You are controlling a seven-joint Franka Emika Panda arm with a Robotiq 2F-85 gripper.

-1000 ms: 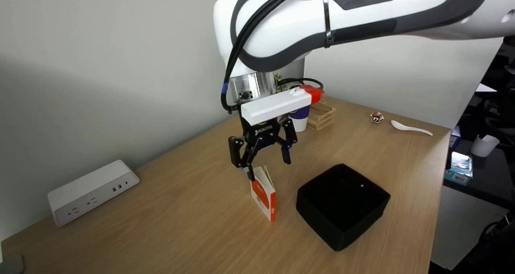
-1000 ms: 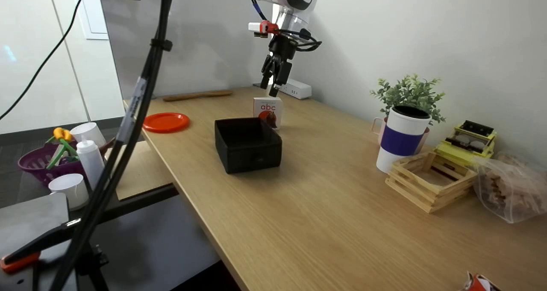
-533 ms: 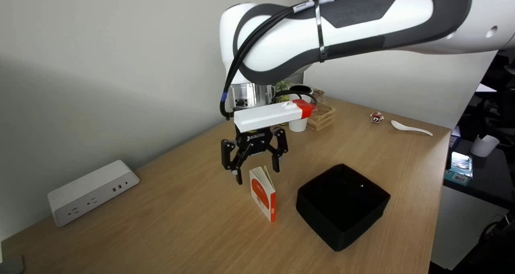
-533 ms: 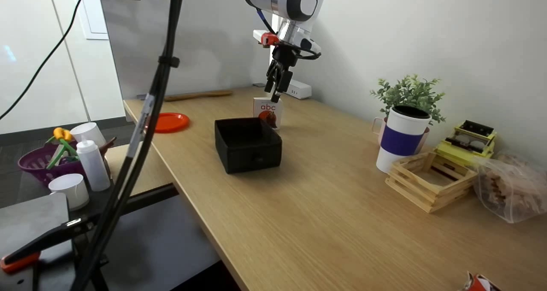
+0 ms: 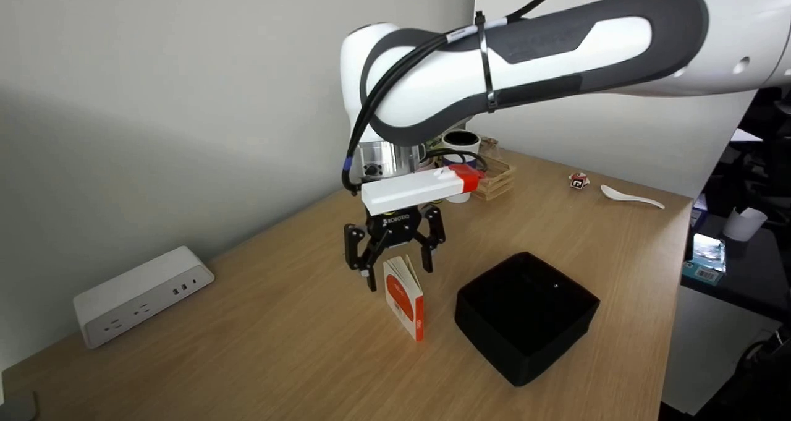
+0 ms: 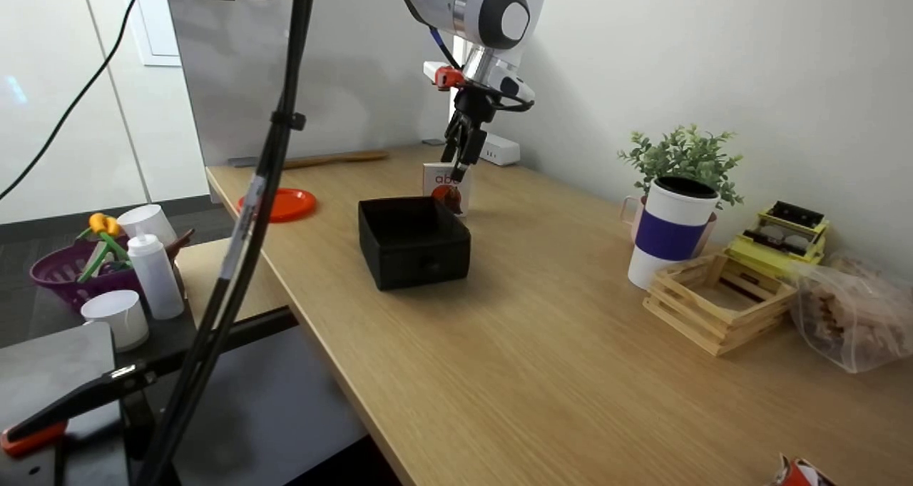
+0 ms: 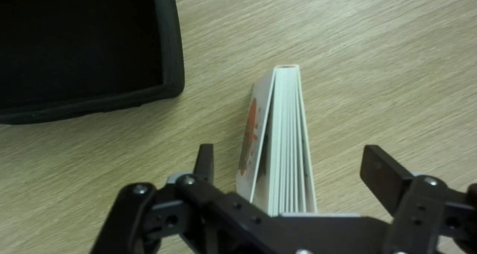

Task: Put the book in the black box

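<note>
The book (image 5: 405, 298) stands upright on the table, slightly fanned open, its white page edges facing up. It also shows in an exterior view (image 6: 435, 185) and in the wrist view (image 7: 286, 134). The black box (image 5: 494, 345) stands beside it, open side up; its wall shows in an exterior view (image 6: 421, 266) and its rim in the wrist view (image 7: 170, 56). My gripper (image 5: 400, 277) is open, pointing down just above the book. In the wrist view the gripper (image 7: 289, 149) has one fingertip on each side of the book, with gaps on both sides. The book's near end is hidden behind the gripper.
A white power strip (image 5: 145, 296) lies along the wall. A red plate (image 6: 285, 205) is near the table edge. A white-and-purple cup (image 6: 669, 240), a wooden crate (image 6: 713, 315) and a plant (image 6: 683, 156) stand by the wall. A white spoon (image 5: 631, 196) lies farther off.
My gripper has come down toward the book and straightened from a tilt. It shifted left in an exterior view, then lowered. It stays open. The book and the black box have not moved.
</note>
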